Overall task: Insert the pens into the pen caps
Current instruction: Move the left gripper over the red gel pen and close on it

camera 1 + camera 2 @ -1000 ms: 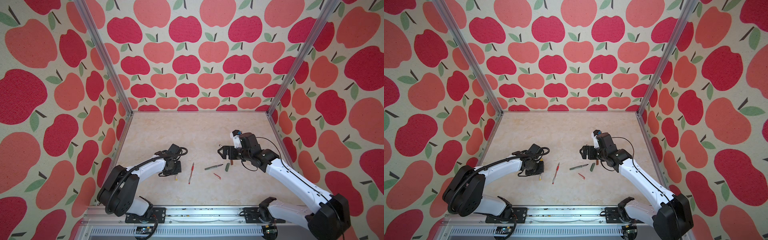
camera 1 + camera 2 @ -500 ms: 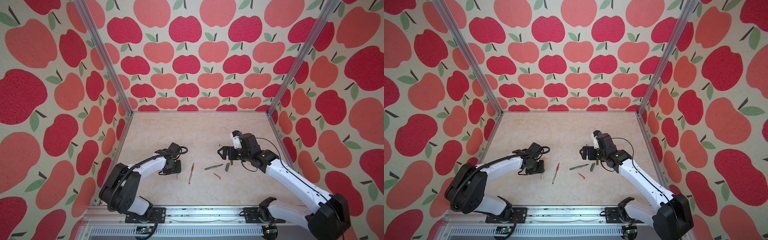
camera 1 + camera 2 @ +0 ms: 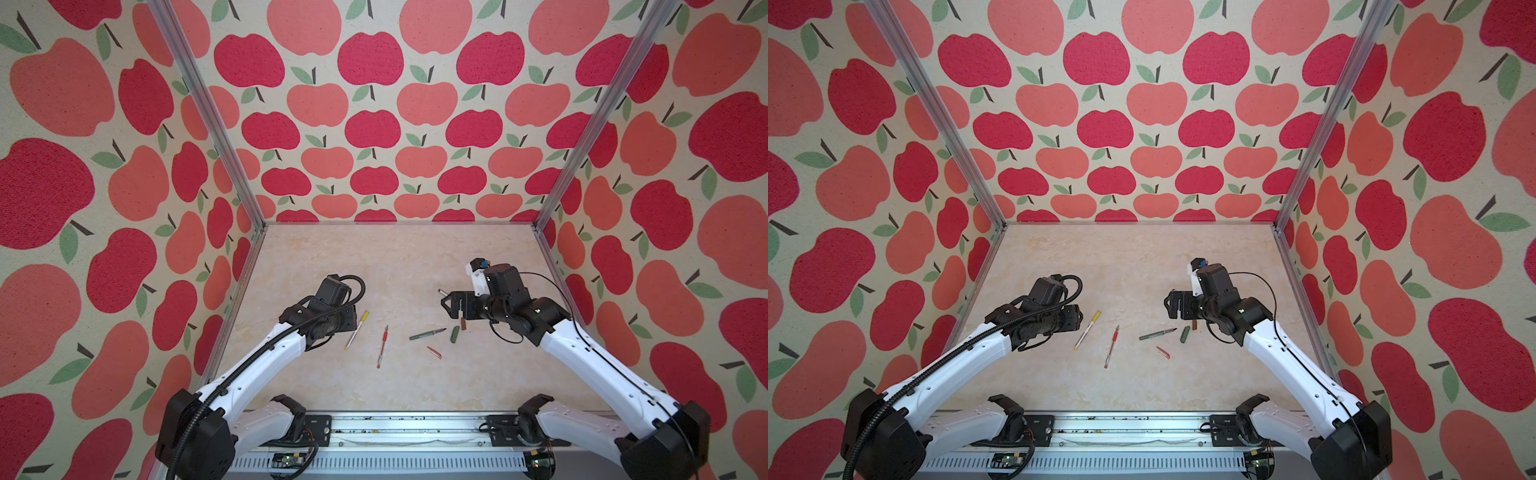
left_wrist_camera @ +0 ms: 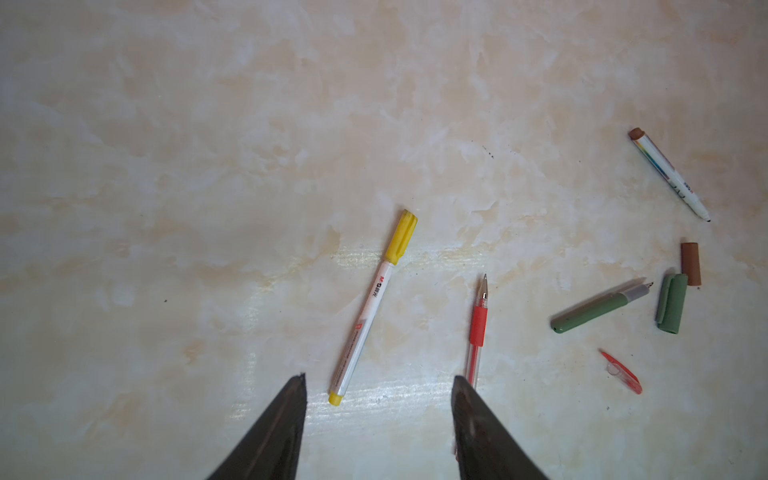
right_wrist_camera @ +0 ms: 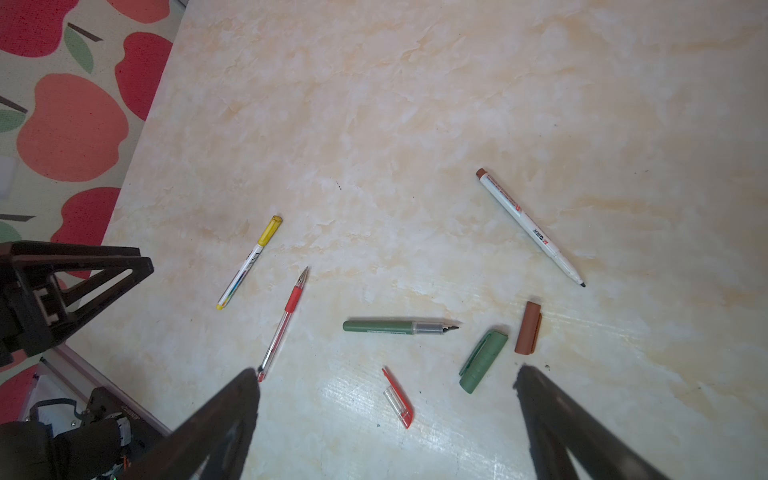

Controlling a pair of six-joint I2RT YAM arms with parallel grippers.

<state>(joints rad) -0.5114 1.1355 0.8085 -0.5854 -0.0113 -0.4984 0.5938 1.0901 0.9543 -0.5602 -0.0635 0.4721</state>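
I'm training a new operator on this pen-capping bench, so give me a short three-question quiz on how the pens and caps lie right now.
1. True or false: the yellow cap is already fitted on the yellow pen.
2. Which cap lies nearest the brown cap? A: red. B: green. C: yellow.
3. How many pens have no cap on?

Key
1. True.
2. B, the green cap.
3. Three: the red pen, the green pen and the white pen with a brown end.
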